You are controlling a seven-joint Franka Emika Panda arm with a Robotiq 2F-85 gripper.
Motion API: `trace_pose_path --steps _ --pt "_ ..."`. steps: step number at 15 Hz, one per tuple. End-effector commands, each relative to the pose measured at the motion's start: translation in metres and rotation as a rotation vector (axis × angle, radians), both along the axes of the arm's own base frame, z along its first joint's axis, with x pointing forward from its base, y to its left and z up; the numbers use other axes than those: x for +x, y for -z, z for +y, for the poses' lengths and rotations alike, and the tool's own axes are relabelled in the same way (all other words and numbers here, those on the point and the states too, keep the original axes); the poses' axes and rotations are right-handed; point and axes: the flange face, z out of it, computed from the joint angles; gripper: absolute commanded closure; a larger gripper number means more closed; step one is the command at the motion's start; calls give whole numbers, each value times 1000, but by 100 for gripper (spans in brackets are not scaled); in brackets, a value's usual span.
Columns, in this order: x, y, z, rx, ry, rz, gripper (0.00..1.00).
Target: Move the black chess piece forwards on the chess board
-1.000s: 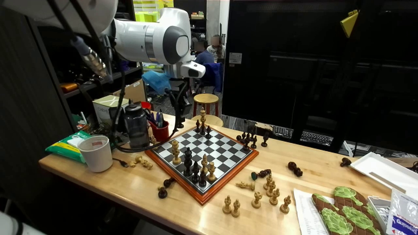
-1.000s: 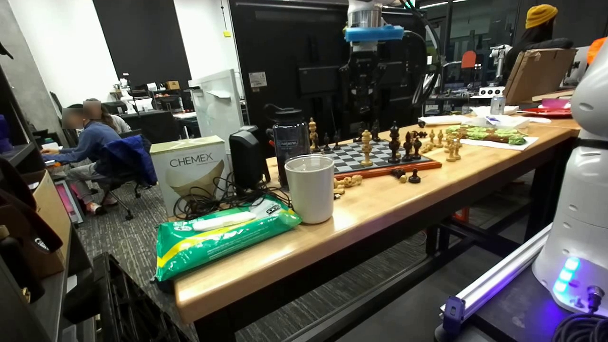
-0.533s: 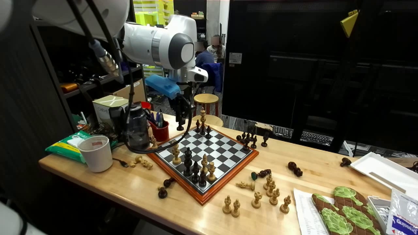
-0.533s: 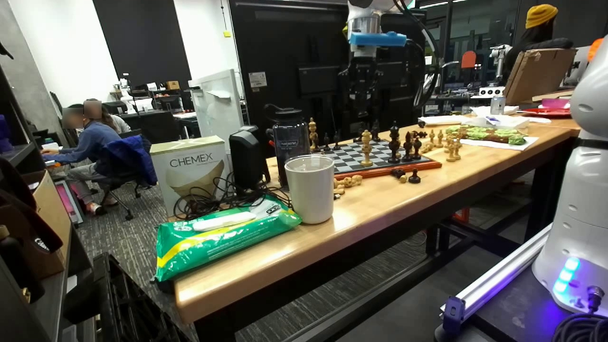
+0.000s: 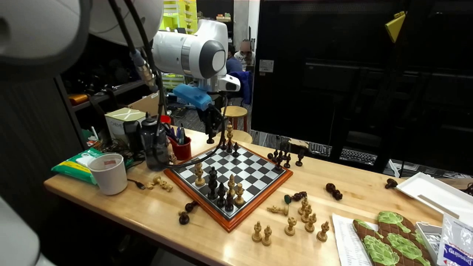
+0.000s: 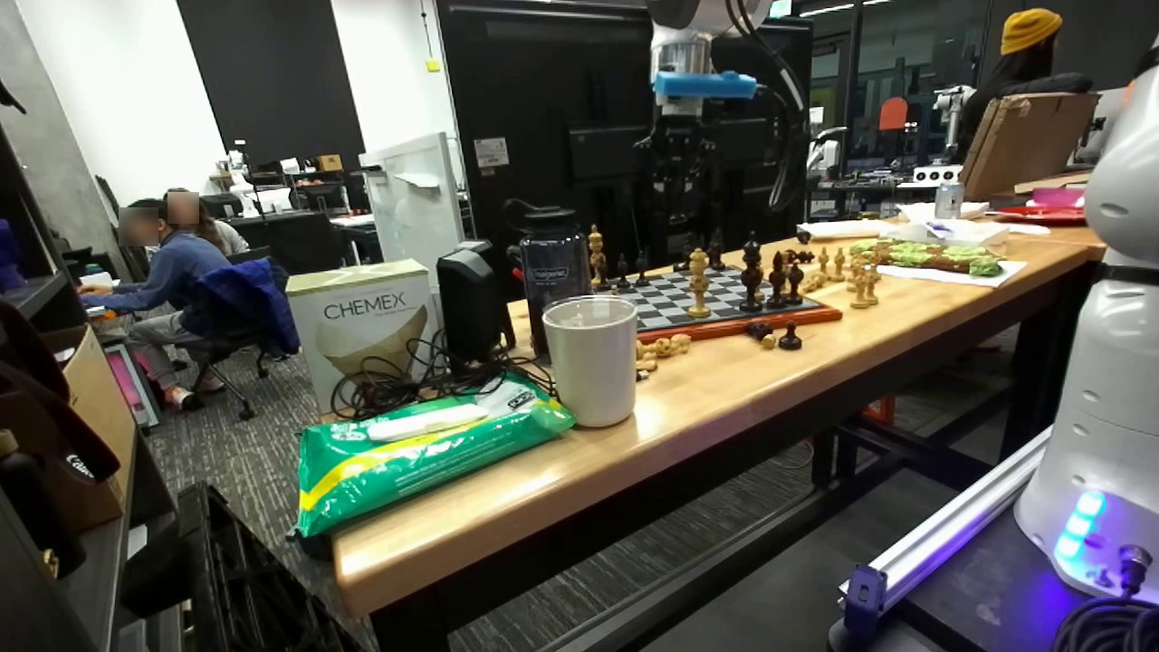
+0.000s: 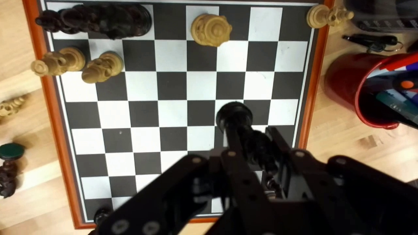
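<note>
The chess board (image 5: 251, 162) lies on the wooden table and fills much of the wrist view (image 7: 173, 85). My gripper (image 5: 210, 130) is shut on a black chess piece (image 5: 210, 140), holding it in the air by the board's far left side. In the wrist view the held piece (image 7: 234, 114) sits between the fingers (image 7: 272, 137), round base away from the gripper, above the board. In an exterior view the dark gripper (image 6: 679, 186) hangs above the board's far part, and the held piece is hard to make out against the black background.
Several black pieces (image 5: 213, 183) and a light queen-like piece (image 5: 199, 172) stand on the board's near side. A tall light piece (image 5: 229, 131) stands at its far corner. A red pen cup (image 5: 181, 149) and dark bottle (image 5: 154, 147) stand left. Loose light pieces (image 5: 290, 227) stand right.
The arm and gripper have moved right in an exterior view, carrying the black piece toward the board's far corner, and slightly left in an exterior view. The piece stays held.
</note>
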Motion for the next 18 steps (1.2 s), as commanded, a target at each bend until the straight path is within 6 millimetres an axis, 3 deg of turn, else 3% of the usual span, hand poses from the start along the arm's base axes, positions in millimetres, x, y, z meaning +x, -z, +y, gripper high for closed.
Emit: trace_pose_path --steps 1,10,18 --pt "18 -9 -4 -29 -11 -18 94" --pt "50 -26 -21 -69 4 -46 94" --pt "55 -22 -21 -66 18 -41 94"
